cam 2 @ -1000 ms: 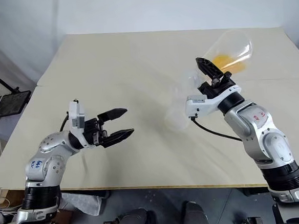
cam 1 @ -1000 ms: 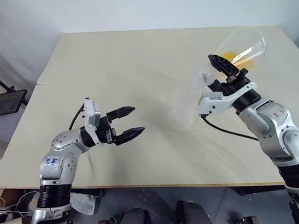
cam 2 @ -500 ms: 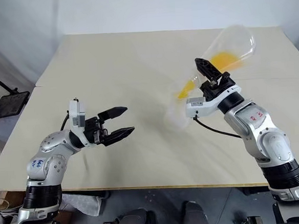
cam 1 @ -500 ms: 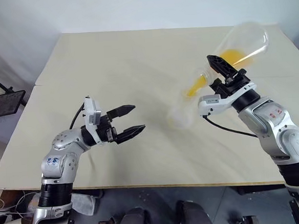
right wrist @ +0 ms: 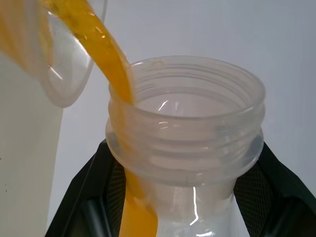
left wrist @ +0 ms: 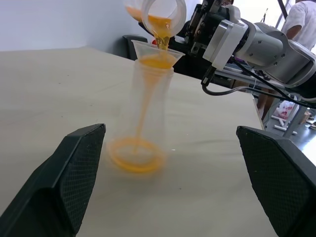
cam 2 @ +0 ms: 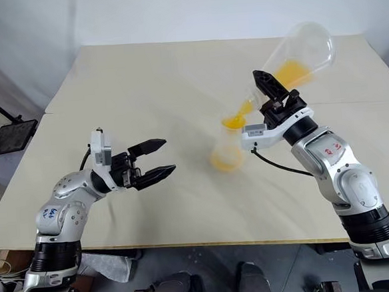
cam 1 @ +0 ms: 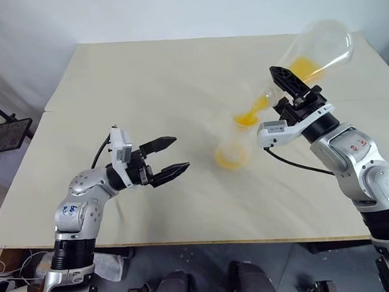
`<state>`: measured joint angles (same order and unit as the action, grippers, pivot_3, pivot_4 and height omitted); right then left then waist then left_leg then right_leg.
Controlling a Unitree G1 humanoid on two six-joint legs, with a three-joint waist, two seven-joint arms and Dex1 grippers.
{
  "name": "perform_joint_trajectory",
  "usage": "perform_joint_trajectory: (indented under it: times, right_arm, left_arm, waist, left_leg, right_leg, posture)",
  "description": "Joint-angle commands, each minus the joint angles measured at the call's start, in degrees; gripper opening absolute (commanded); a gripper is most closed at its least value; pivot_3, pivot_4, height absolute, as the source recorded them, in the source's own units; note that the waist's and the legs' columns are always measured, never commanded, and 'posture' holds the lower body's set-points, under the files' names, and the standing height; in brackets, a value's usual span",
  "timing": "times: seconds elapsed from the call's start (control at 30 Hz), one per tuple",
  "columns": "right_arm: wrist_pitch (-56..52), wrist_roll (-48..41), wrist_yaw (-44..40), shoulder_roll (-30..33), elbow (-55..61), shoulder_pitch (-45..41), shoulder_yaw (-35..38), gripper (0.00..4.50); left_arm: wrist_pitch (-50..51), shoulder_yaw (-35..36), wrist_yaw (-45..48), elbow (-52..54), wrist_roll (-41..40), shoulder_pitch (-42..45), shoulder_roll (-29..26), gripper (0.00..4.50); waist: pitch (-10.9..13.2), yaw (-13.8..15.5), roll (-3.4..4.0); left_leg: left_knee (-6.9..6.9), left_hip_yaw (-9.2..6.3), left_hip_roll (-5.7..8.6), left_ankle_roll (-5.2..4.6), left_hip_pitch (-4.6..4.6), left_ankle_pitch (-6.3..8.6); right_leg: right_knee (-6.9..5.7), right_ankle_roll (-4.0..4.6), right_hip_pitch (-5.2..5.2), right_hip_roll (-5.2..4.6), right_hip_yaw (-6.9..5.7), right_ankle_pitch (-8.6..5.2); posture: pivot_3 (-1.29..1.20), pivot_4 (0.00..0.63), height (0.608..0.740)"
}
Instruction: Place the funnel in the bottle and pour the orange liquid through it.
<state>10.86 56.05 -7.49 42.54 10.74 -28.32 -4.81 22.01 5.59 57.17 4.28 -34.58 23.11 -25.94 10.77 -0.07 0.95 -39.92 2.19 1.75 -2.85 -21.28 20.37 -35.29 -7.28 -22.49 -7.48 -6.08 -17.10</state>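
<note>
So the right gripper (cam 1: pixel 291 96) is clamped on the tilted flask (cam 1: pixel 318 50) so orange liquid (left wrist: pixel 158 24) drains through the funnel (left wrist: pixel 157 55) into the mid-table bottle (left wrist: pixel 143 123), left gripper (cam 1: pixel 172 157) spread wide nearby, holding nothing.

A: What colour is the orange liquid (left wrist: pixel 156 60)?
B: Bright yellow-orange, inside a clear funnel (left wrist: pixel 170 50) and clear bottle (left wrist: pixel 145 106).
A: And the worktop (cam 1: pixel 143 83)?
B: Pale cream; the fingers (left wrist: pixel 79 165) are black, mesh-patterned.

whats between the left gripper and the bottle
Only bare table: in the left eye view the open left gripper faces the bottle across an unoccupied stretch; the left wrist view shows it too.
</note>
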Motion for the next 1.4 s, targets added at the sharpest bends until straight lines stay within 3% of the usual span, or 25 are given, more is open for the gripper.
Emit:
perform_joint_trajectory:
  times: [0.03,1.4]
  right_arm:
    - [1.13,-0.15,0.83,0.90,0.80,-1.16,0.15,2.52]
    - [1.49,2.06,3.57,1.24,-0.27,-2.37,0.55,2.52]
  left_arm:
    - [-0.91,0.15,-0.14,2.16,-0.54,0.49,0.05,4.50]
    - [-1.01,0.07,-1.56,2.95,-0.60,0.23,0.83,4.50]
  waist:
    - [0.00,-0.01,0.00]
    - [0.00,-0.01,0.00]
  left_leg:
    - [0.00,0.00,0.00,0.00,0.00,0.00]
    - [0.00,0.00,0.00,0.00,0.00,0.00]
  right_leg:
    - [0.00,0.00,0.00,0.00,0.00,0.00]
    - [0.02,0.00,0.01,0.00,0.00,0.00]
  posture:
    - [0.00,0.150,0.740]
    - [0.00,0.150,0.740]
